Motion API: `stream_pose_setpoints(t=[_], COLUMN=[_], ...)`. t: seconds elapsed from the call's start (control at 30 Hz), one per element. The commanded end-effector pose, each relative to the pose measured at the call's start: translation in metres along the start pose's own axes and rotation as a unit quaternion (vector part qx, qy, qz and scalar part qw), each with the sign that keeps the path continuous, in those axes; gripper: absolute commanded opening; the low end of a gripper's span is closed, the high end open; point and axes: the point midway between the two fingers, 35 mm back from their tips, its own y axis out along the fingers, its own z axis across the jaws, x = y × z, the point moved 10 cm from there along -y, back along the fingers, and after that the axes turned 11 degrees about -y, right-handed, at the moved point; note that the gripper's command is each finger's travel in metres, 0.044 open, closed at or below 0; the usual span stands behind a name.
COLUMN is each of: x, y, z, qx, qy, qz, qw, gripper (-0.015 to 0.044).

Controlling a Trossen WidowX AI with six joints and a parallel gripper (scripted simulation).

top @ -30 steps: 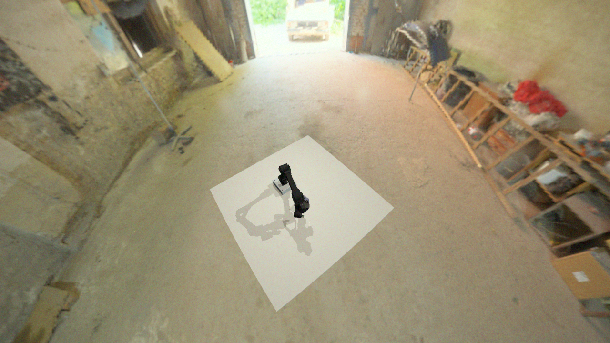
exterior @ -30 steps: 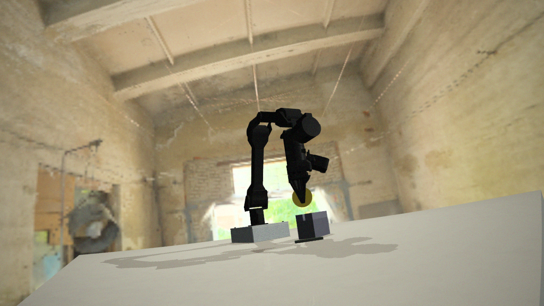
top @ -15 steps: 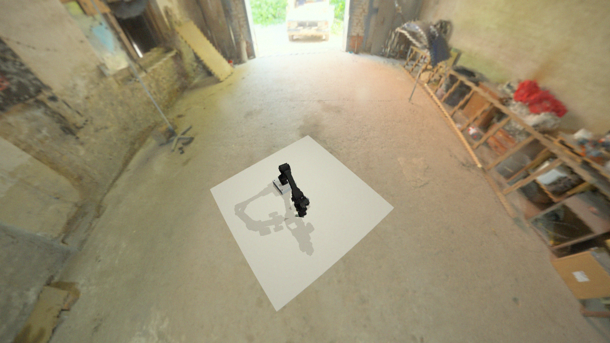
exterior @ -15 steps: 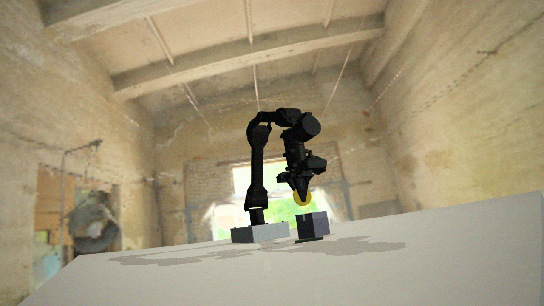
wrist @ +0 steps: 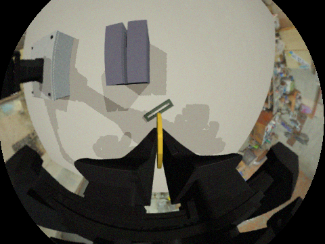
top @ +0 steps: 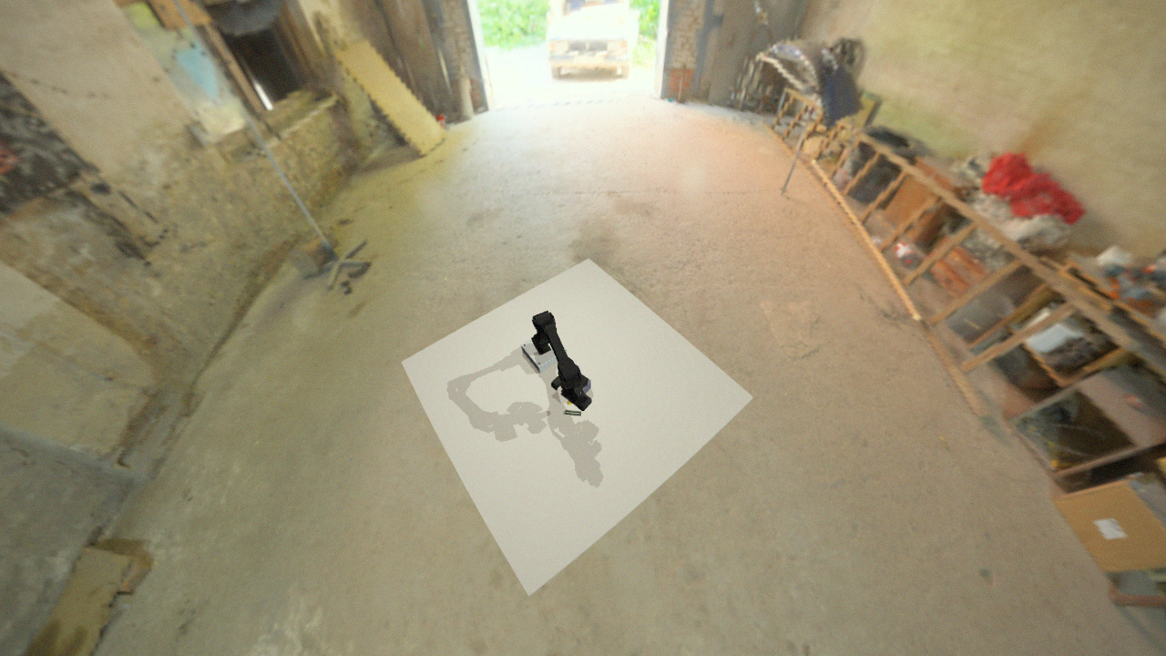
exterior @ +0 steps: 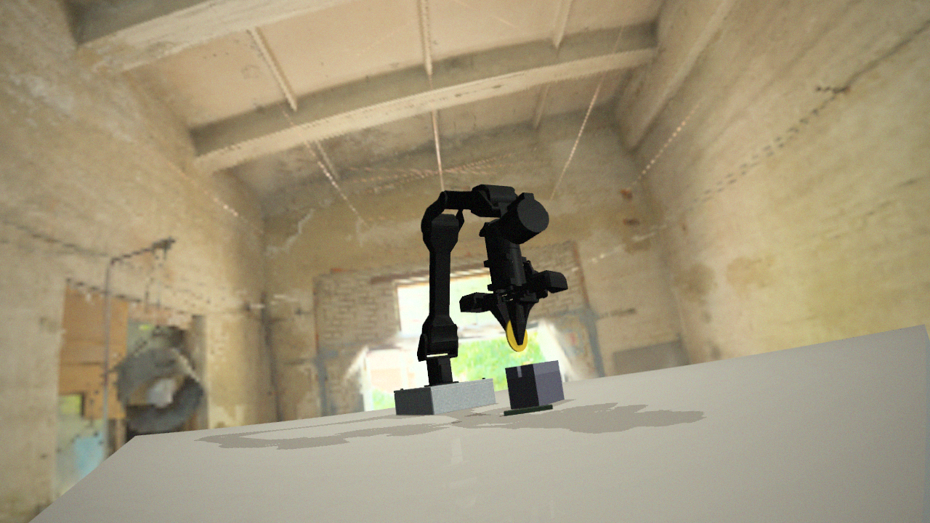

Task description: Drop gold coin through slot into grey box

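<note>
Top view: arm [top: 557, 351] is seen small, bent over the white table [top: 652, 383]. Its base block [top: 536, 357] is partly covered by the arm. The hand [top: 580, 399] is pointed down, and the dark-green holder [top: 575, 414] lies just below it on the table. Coin and box are too small or hidden to be made out here.

Exterior view: the hand [exterior: 516, 341] is held in the air above the grey box [exterior: 534, 383], well apart from its lid. The gold coin [exterior: 515, 338] is pinched at the fingertips, only its lower rim showing as a yellow crescent. The holder [exterior: 527, 410] is seen as a thin dark strip on the table, at the foot of the box on the near side. The base block [exterior: 445, 396] stands just left of the box.

Wrist view: the hand [wrist: 159, 149] is closed almost fully on the coin [wrist: 159, 140], which is seen edge-on as a thin upright yellow bar between the two black fingers. The holder [wrist: 159, 110], with nothing in it, lies just beyond the coin's far end. The box [wrist: 126, 53] stands farther off, up and left of the holder, a dark line running down the middle of its lid. The base block [wrist: 56, 70] is left of the box.
</note>
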Motion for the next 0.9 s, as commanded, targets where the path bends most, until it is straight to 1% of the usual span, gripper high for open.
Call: stream_pose_setpoints(t=[0.0, 0.87], x=[0.001, 0.064], y=[0.001, -0.001], z=[0.000, 0.010], qx=[0.000, 0.001], qy=[-0.015, -0.015], qz=[-0.002, -0.005], qw=[1.000, 1.000], gripper=[0.0000, 0.0000])
